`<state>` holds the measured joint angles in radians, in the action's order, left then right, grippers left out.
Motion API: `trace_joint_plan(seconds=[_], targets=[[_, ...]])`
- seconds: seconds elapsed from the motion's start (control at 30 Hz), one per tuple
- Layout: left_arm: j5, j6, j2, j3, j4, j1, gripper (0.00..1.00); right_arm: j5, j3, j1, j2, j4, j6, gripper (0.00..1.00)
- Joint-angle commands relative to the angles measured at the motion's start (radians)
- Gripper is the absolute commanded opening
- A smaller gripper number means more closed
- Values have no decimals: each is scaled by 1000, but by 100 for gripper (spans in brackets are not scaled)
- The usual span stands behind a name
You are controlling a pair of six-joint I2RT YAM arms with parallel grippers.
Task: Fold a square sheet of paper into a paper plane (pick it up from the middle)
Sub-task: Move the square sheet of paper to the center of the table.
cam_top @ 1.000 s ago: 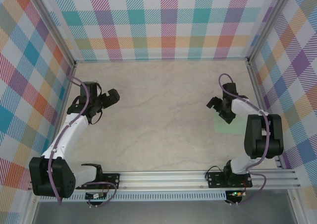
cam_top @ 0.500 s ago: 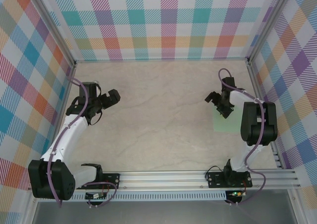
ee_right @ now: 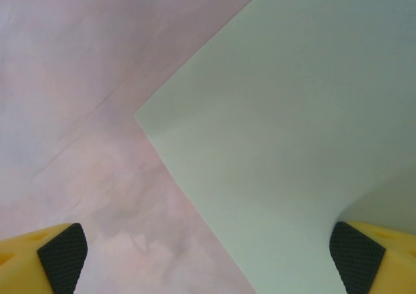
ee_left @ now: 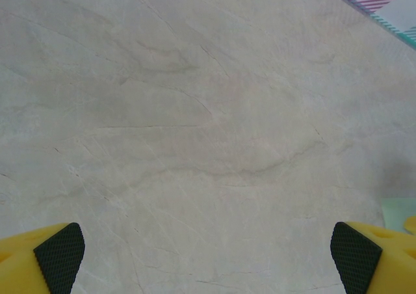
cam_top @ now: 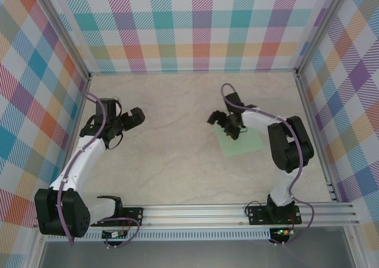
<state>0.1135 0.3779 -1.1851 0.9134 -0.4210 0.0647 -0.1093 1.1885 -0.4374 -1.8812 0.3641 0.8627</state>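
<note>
Square sheet of paper (cam_top: 243, 143): pale mint green and plain. It lies on the table right of centre, a little askew to the table's edges.
Table (cam_top: 177, 161): beige marble-look top with faint grey veins.
Right gripper (cam_top: 224, 125): it hangs over the sheet's far-left corner, and the arm reaches in from the right.
Right fingers: spread wide, with nothing between them.
Right wrist view: the sheet (ee_right: 292, 112) covers the upper right, with one sharp corner pointing left. The two black cross-hatched pads (ee_right: 62, 255) sit in yellow fingers at the bottom corners. Near the right-hand pad a shadow falls on the paper. Whether the paper touches the pad I cannot tell.
Left gripper (cam_top: 129, 125): it is over bare table on the left side, well apart from the sheet.
Left fingers: spread wide, holding nothing.
Left wrist view: marble surface between the two pads (ee_left: 60, 255), with a pale green sliver at the right edge.
Walls (cam_top: 201, 25): plaid panels in pink, teal, orange, yellow and purple stand on three sides.
Rail (cam_top: 201, 214): an aluminium bar at the near edge carries both arm bases.
</note>
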Motion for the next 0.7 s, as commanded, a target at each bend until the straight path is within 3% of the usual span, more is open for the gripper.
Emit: trace_joint_plan(seconds=[0.0, 0.1, 0.2, 0.33, 0.47, 0.67], targets=[[10, -3, -10, 17, -27, -3, 100, -52, 23, -153, -96, 46, 142, 100], [8, -5, -12, 18, -34, -3, 100, -21, 89, -243, -111, 70, 162, 100], [8, -4, -15, 21, -39, -3, 100, 23, 157, -258, -85, 137, 98, 100], [8, -3, -14, 27, -50, -2, 100, 140, 251, -243, -30, 278, -205, 100], [12, 4, -14, 21, -43, -3, 100, 143, 243, -201, -6, 352, -514, 100], [24, 9, -24, 25, -44, -2, 100, 128, 253, -155, -32, 421, -686, 100]])
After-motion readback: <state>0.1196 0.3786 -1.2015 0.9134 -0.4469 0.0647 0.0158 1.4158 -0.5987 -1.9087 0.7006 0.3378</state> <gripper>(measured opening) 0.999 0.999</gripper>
